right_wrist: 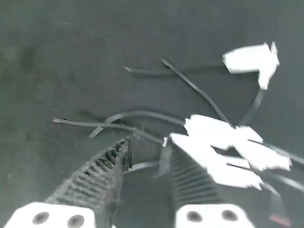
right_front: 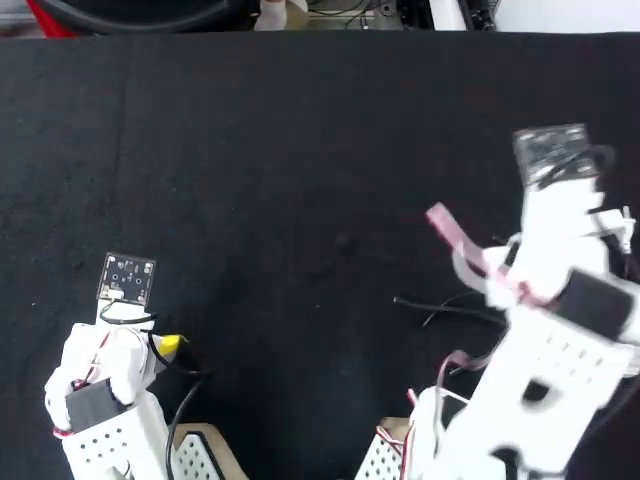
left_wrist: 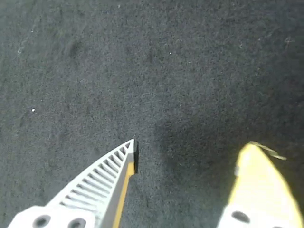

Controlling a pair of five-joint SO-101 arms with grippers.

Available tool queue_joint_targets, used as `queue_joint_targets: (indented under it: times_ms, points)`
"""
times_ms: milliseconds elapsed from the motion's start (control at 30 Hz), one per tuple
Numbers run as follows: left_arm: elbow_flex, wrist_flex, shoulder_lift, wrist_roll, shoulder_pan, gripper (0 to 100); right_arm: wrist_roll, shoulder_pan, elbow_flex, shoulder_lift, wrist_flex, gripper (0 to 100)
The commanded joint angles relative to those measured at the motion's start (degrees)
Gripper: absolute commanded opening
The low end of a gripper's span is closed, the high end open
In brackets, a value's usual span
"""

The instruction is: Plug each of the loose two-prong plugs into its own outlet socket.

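Right wrist view: right gripper (right_wrist: 146,142) closing, left gripper (left_wrist: 192,143) too; plugs (right_wrist: 216,134) just beside right tip. Likely light, rigid; cords (right_wrist: 142,115) floppy, grab body.

A black cloth (right_front: 300,150) is seen spread across the whole table. Beyond the cloth's far edge, a red object (right_front: 45,20) is caught at the left end of the high view, and cables (right_front: 350,14) are strung nearer the middle. At the cloth's near edge, a tan board (right_front: 230,452) is partly shown.

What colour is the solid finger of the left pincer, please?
Yellow; that finger shows best in the left wrist view.
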Motion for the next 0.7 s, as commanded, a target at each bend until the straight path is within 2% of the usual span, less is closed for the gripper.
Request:
queue_joint_targets:
  times_ms: [0, 200, 400, 533, 667]
  points:
    - [-0.31, 0.00, -0.53, -0.44, 0.92, 19, -0.70, -9.32, 16.13, -10.86, -6.42, 3.8]
    - [-0.48, 0.26, -0.53, -0.35, 0.92, 3, -0.35, -15.21, 48.84, -26.77, -30.86, 3.9]
    - [-0.13, 0.35, -0.53, -0.35, 4.70, 3, -0.44, -19.25, 76.18, -47.69, -49.14, 3.9]
    - [-0.04, 0.35, -0.53, -0.35, 5.93, 3, -0.79, -19.25, 76.09, -58.24, -39.03, 4.0]
    - [0.92, 0.18, -0.53, -0.35, 5.58, 3, -0.44, -19.43, 75.82, -61.41, -21.45, 4.2]
